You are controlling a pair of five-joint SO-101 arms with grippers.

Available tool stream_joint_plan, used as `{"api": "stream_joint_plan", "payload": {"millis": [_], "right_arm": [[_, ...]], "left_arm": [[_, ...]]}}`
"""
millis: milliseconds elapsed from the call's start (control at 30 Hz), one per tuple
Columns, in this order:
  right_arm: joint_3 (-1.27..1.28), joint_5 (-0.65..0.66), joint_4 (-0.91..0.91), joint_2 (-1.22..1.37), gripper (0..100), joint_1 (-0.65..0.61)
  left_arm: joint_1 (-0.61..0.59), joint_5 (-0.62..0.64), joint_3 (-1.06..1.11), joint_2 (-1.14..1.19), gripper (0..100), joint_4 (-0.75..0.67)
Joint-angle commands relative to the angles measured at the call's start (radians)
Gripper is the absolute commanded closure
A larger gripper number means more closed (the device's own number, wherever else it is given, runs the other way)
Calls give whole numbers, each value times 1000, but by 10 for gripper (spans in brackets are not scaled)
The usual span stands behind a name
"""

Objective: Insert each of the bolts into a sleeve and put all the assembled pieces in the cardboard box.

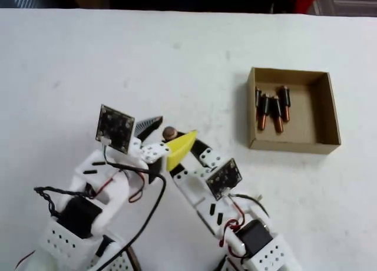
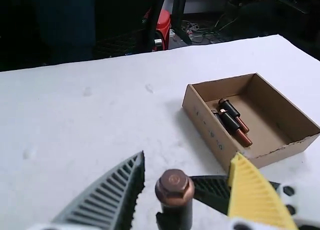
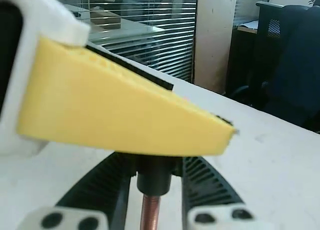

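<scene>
The right end effector (image 3: 156, 175) is clenched on the black sleeve (image 2: 175, 221). The bolt (image 2: 173, 186) stands head-up in it with its shank poking out below, apparently seated. The left end effector (image 1: 175, 128) is released, its grey finger (image 2: 112, 195) and yellow finger (image 2: 250, 195) splayed either side of the head, so the right arm alone seems to carry the piece. Toward 3 o'clock the bench (image 1: 224, 65) gives room to travel. There the cardboard box (image 1: 291, 146) holds four assembled pieces (image 1: 277, 115), and its near wall must be cleared.

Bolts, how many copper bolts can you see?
5. Four bolts lie side by side in the cardboard box, already in black sleeves; they overlap, so one more could hide. One bolt stands upright between the left claw and the right claw.
</scene>
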Motion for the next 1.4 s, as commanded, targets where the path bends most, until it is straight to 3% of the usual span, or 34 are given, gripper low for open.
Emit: {"api": "stream_joint_plan", "payload": {"millis": [0,67,200,367,600,733,1100,1367], "right_arm": [[8,-6,1,-7,981,-4],[8,-6,1,-7,981,-1],[8,-6,1,-7,981,1],[8,-6,2,-7,981,2],[8,-6,4,-7,981,2],[8,-3,41,-8,981,2],[8,0,61,-7,981,4],[8,2,67,-7,981,4]], "left_arm": [[-41,-9,-64,-4,762,-29],[-82,-17,-97,-4,814,-26],[-148,-155,-141,-5,978,-26],[-229,-190,-190,-5,981,-14],[-394,-193,-255,-13,977,127],[-467,-193,-221,-131,977,138],[-473,-259,104,-521,977,141],[-473,-259,117,-516,977,193]]}}
